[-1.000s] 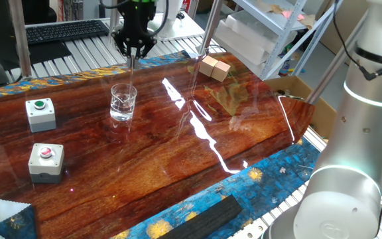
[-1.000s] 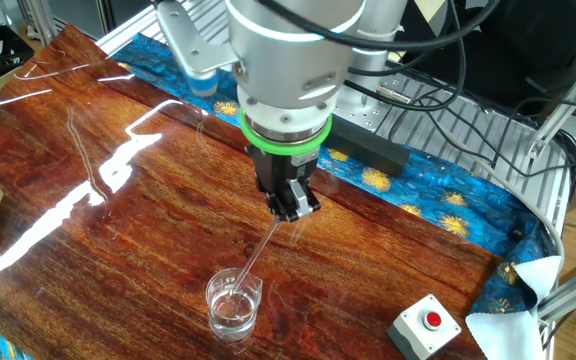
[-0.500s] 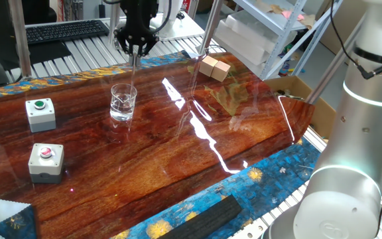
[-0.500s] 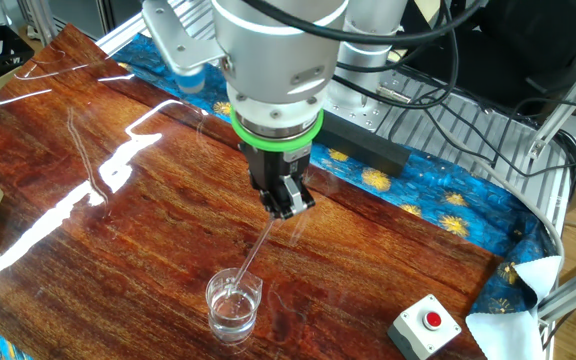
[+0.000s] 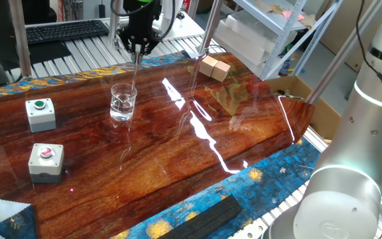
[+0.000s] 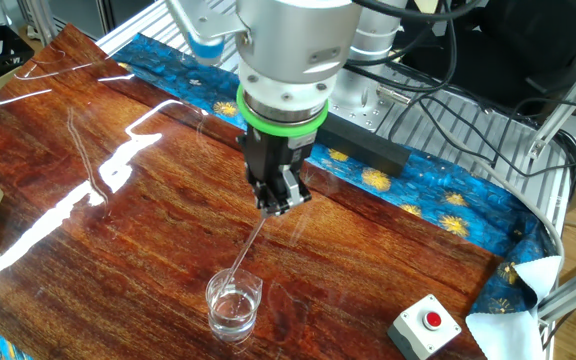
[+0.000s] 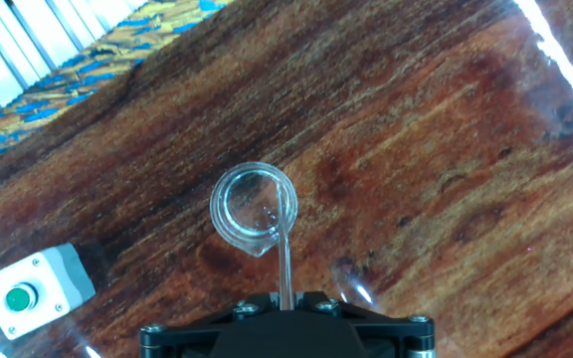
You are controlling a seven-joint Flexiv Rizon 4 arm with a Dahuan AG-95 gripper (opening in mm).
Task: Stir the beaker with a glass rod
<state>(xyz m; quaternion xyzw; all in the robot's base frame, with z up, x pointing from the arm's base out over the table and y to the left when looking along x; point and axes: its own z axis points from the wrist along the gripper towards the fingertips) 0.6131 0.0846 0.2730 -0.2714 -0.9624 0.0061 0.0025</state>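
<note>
The beaker [image 5: 123,103] is a small clear glass cylinder standing upright on the glossy wooden table [image 5: 178,166]. It also shows in the other fixed view [image 6: 233,303] and in the hand view [image 7: 254,207]. My gripper [image 5: 137,47] hangs above and behind it, shut on the top of the glass rod [image 5: 134,73]. The rod is a thin pale line running down from the jaws [image 6: 250,240] into the beaker's mouth. In the hand view the rod [image 7: 286,249] leaves the gripper [image 7: 285,298] and reaches over the rim into the beaker.
Two grey button boxes stand left of the beaker, one with a green button [image 5: 40,113], one with a red button [image 5: 46,161]. Wooden blocks [image 5: 215,67] lie at the back. A black bar [image 5: 204,218] lies on the blue cloth at the front edge.
The gripper has risen and shifted a little with the rod. The rod's lower end stays in the beaker. The beaker has not moved.
</note>
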